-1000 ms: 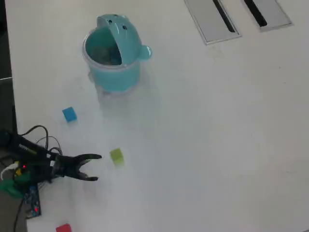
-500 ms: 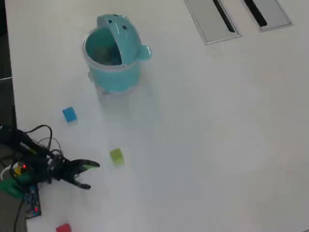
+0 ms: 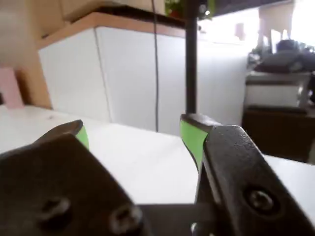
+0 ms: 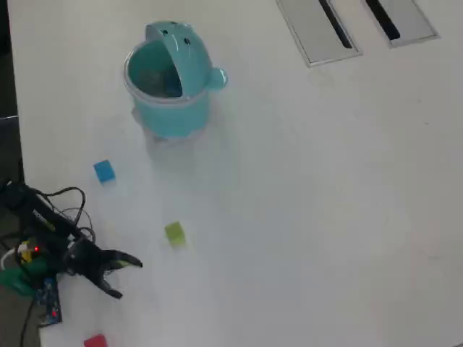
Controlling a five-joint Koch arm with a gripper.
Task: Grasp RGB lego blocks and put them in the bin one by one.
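In the overhead view my gripper (image 4: 127,278) hangs open over the table's lower left, nothing between its fingers. The yellow-green block (image 4: 174,233) lies up and to the right of it, the blue block (image 4: 104,171) farther up, and the red block (image 4: 94,341) at the bottom edge below the gripper. The light-teal bin (image 4: 168,81) stands open at the upper left, lid flipped back. In the wrist view the gripper (image 3: 134,132) shows two green-padded fingers wide apart with only bare white table between them; no block or bin appears there.
Two grey slotted panels (image 4: 318,30) lie at the top right of the overhead view. The arm's base and cables (image 4: 36,253) sit at the left table edge. In the wrist view white cabinets (image 3: 123,73) and a dark pole (image 3: 191,59) stand beyond the table.
The gripper has swung downward and slightly left in the overhead view, away from the yellow-green block and toward the red one. It stayed open. The blocks and bin have not moved.
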